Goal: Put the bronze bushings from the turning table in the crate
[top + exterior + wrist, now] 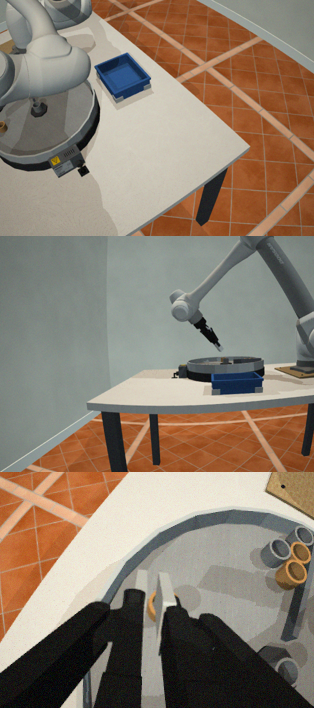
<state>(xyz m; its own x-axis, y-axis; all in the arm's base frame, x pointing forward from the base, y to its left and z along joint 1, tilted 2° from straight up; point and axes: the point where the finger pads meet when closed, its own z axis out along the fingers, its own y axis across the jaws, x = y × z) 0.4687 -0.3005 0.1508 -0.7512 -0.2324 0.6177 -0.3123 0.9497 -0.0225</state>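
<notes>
The round grey turning table [43,121] stands at the table's left; it also shows in the exterior view [224,362] and in the wrist view [220,599]. One bronze bushing [149,605] lies on it near the rim, seen just behind my fingertips, and shows at the left edge of the top view [2,126]. Two more bronze bushings [293,569] sit with two steel bushings [278,552] at the far side. My gripper [150,586] [219,347] hangs tilted above the turning table, its fingers nearly together with nothing between them. The blue crate [123,74] is empty.
A grey post on a dark hex base [38,107] stands at the turning table's middle. A dark bar [296,613] lies on the turning table. A grey control box [66,162] sits at its front. The arm's wooden base plate [295,370] is behind. The crate [236,382] stands beside the turning table.
</notes>
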